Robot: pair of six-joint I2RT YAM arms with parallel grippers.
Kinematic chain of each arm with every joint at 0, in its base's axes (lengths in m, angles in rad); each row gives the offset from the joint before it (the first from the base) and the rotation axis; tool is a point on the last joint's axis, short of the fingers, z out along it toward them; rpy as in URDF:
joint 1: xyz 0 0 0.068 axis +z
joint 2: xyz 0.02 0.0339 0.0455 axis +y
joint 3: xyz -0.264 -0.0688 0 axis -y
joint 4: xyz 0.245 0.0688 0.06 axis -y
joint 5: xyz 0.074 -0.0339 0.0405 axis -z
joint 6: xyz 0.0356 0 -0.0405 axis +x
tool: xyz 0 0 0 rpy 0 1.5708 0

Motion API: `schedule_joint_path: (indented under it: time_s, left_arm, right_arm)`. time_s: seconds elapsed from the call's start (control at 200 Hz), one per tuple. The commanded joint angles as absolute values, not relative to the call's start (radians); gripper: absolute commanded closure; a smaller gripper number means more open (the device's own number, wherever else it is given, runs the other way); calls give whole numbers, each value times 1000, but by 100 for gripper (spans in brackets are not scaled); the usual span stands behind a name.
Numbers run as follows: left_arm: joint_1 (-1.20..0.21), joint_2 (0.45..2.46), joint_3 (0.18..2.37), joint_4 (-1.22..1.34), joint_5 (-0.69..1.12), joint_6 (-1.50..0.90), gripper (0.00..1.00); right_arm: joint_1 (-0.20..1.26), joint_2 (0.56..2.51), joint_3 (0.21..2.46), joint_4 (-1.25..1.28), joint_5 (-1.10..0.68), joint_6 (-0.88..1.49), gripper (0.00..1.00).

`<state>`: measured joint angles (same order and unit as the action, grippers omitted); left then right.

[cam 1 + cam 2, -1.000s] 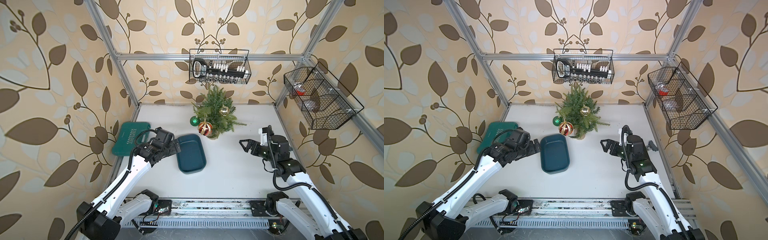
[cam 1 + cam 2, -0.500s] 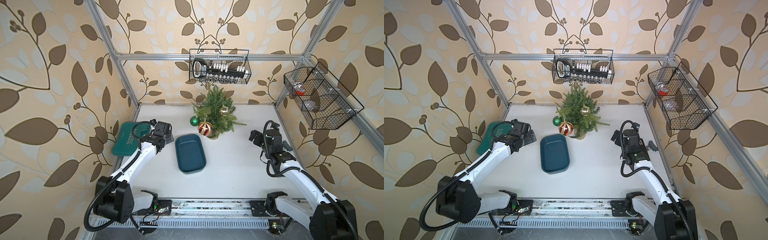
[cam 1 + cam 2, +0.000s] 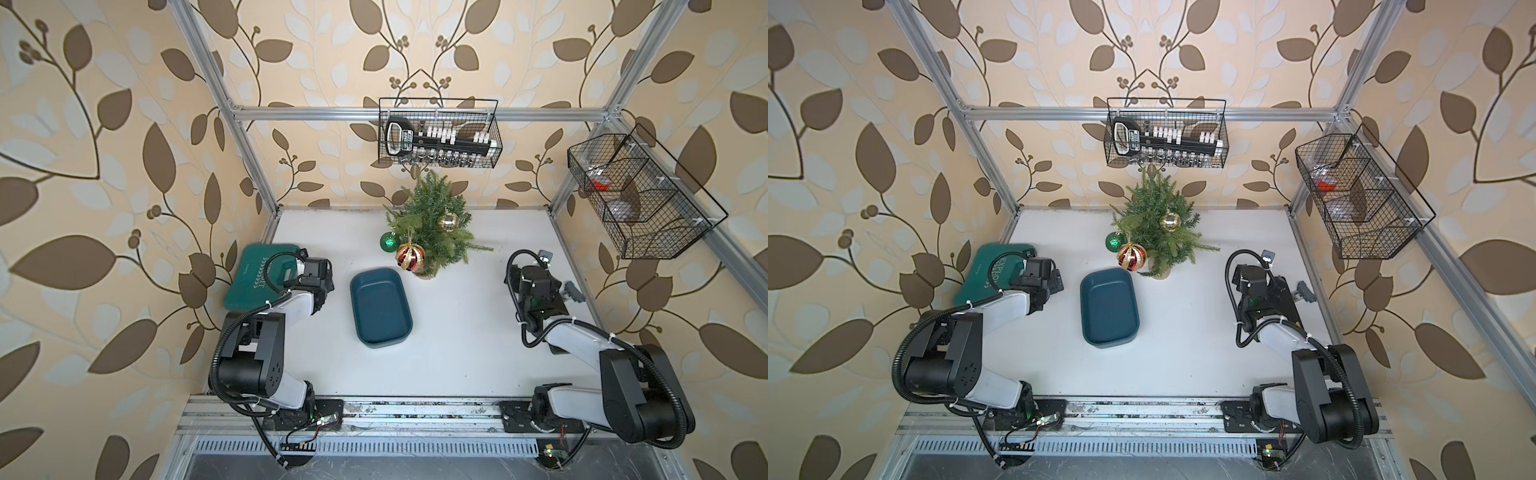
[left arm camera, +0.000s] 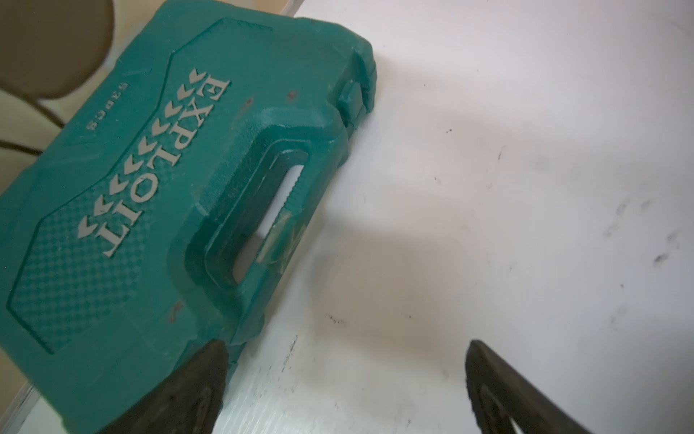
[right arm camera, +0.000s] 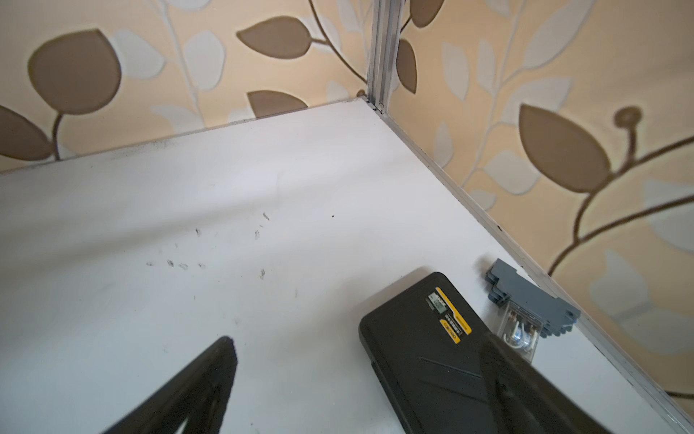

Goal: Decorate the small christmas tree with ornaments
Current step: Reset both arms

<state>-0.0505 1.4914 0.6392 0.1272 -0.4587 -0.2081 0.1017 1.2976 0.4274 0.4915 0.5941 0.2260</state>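
The small christmas tree [image 3: 432, 232] [image 3: 1156, 232] stands at the back middle of the white table. Three ornaments hang on it: a glittery green one [image 3: 389, 242] [image 3: 1113, 242] at its left edge, a red one with gold stripes [image 3: 410, 256] [image 3: 1131, 256] low at the front, and a small gold one [image 3: 448, 220] [image 3: 1170, 220] higher up on the right. My left gripper [image 4: 345, 351] [image 3: 322, 284] is open and empty, low beside a green tool case [image 4: 150, 188]. My right gripper [image 5: 356, 342] [image 3: 536, 286] is open and empty over a black case [image 5: 432, 349], far from the tree.
An empty dark blue tray [image 3: 380, 307] [image 3: 1108, 307] lies in front of the tree. The green tool case [image 3: 257, 274] lies by the left wall. A grey relay block [image 5: 525, 300] [image 3: 573, 291] lies by the right wall. Wire baskets [image 3: 438, 139] [image 3: 640, 195] hang on the back and right walls.
Both arms have drawn back and folded. The left gripper went from the tray's edge to the green case, and the right went toward the right wall. Both stayed open.
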Motion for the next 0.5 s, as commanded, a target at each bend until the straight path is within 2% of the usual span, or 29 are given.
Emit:
schedule_joint_path:
  time_s: [0.0, 0.07, 0.14, 0.225, 0.27, 0.335, 0.4, 0.5]
  left_arm:
    - [-41, 1465, 541, 431, -424, -149, 2]
    - [-42, 1470, 459, 587, -371, -117, 2]
    - [-42, 1458, 429, 633, -289, -88, 1]
    - [-38, 1484, 389, 721, -236, -65, 1]
    - [-40, 1505, 373, 778, -241, -55, 1]
    - [-42, 1499, 385, 743, -241, -61, 1]
    - [-50, 1502, 375, 767, -259, -55, 1]
    - [-54, 1491, 371, 763, -262, -57, 1]
  right_arm:
    - [80, 1291, 395, 683, 526, 163, 0]
    - [51, 1291, 387, 695, 389, 132, 0]
    - [11, 1335, 331, 786, 273, 123, 0]
    - [5, 1461, 230, 1109, 243, 111, 0]
    - [13, 1461, 259, 1011, 235, 114, 0]
    - [41, 1520, 250, 1117, 264, 77, 0]
    - [44, 1490, 266, 1025, 275, 93, 0]
    - [49, 1494, 262, 1048, 282, 84, 0]
